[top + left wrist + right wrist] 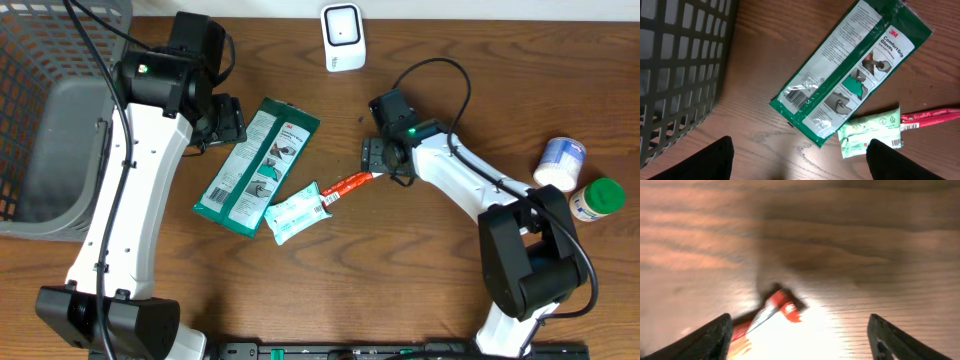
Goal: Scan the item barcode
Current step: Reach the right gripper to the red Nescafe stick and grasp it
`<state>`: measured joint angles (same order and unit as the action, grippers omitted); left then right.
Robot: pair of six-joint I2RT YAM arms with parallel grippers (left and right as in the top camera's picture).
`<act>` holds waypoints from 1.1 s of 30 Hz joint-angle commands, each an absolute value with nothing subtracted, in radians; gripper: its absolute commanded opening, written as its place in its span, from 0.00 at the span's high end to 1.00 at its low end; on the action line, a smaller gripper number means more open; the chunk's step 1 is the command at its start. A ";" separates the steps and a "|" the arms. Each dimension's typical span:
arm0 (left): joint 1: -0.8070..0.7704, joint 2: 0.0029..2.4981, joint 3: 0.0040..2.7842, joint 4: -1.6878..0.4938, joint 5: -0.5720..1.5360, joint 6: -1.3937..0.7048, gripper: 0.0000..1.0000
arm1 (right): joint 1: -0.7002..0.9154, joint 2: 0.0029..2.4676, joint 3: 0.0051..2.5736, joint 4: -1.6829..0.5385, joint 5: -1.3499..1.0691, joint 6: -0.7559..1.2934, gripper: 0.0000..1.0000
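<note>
From overhead, the right gripper (372,157) hangs low over the table (420,270). Its jaws stand apart over the near tip of the red sachet (348,186). The sachet lies flat and runs away from the gripper on a slant. Its far end meets a mint packet (298,212). The white scanner (342,37) stands well apart from this gripper, up at the table's far edge. The left gripper (232,122) is spread open and empty. A green glove pack (258,165) lies just beside its tips, and a grey basket (40,100) sits behind the left arm.

In the left wrist view, the two fingers (705,160) are wide apart with only bare wood between them. The glove pack lies ahead of them, tilted, with its white barcode label facing up. The mint packet lies just ahead of the far finger. Beyond it the red sachet runs out to the frame's edge. The basket wall stands off to the other side.

In the right wrist view, the fingers (705,340) sit at the two lower corners, far apart and gripping nothing. The sachet's red end lies on the wood between them and slightly ahead, nearer one finger than the other, and touches neither. The view is blurred and a bright glare covers the rest of the sachet, so no printing can be read.
</note>
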<state>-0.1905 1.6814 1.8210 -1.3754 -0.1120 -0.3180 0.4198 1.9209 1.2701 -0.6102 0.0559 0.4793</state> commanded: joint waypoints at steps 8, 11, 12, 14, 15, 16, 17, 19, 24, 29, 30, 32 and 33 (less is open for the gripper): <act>-0.187 1.679 1.823 -1.376 -0.112 -0.328 0.17 | 0.384 1.912 1.249 -0.623 -0.173 0.342 0.20; -0.187 1.679 1.822 -1.372 -0.108 -0.328 0.18 | 0.391 1.925 1.213 -0.559 -0.106 0.361 0.18; -0.187 1.679 1.820 -1.369 -0.105 -0.328 0.18 | 0.392 1.929 1.206 -0.547 -0.106 0.361 0.18; -0.186 1.679 1.812 -1.364 -0.094 -0.327 0.18 | 0.393 1.933 1.187 -0.530 -0.106 0.362 0.23; -0.187 1.679 1.801 -1.360 -0.094 -0.327 0.18 | 0.393 1.933 1.172 -0.523 -0.106 0.362 0.26; -0.187 1.679 1.790 -1.356 -0.093 -0.327 0.18 | 0.394 1.933 1.164 -0.519 -0.107 0.362 0.26; -0.187 1.679 1.782 -1.352 -0.093 -0.327 0.17 | 0.395 1.933 1.158 -0.514 -0.107 0.362 0.26; -0.187 1.679 1.759 -1.335 -0.087 -0.327 0.18 | 0.395 1.933 1.142 -0.499 -0.106 0.361 0.23; -0.187 1.679 1.711 -1.300 -0.052 -0.327 0.18 | 0.390 1.933 1.142 -0.521 -0.159 0.373 0.32; -0.186 1.679 1.696 -1.297 -0.052 -0.327 0.18 | 0.288 1.875 1.226 -0.657 -0.077 0.316 0.35; -0.186 1.679 1.696 -1.296 -0.052 -0.327 0.18 | 0.264 1.866 1.250 -0.704 -0.088 0.328 0.37; -0.187 1.679 1.696 -1.296 -0.052 -0.327 0.18 | 0.214 1.845 1.285 -0.789 -0.074 0.327 0.36; -0.187 1.679 1.696 -1.296 -0.051 -0.327 0.18 | 0.190 1.837 1.290 -0.814 -0.069 0.316 0.35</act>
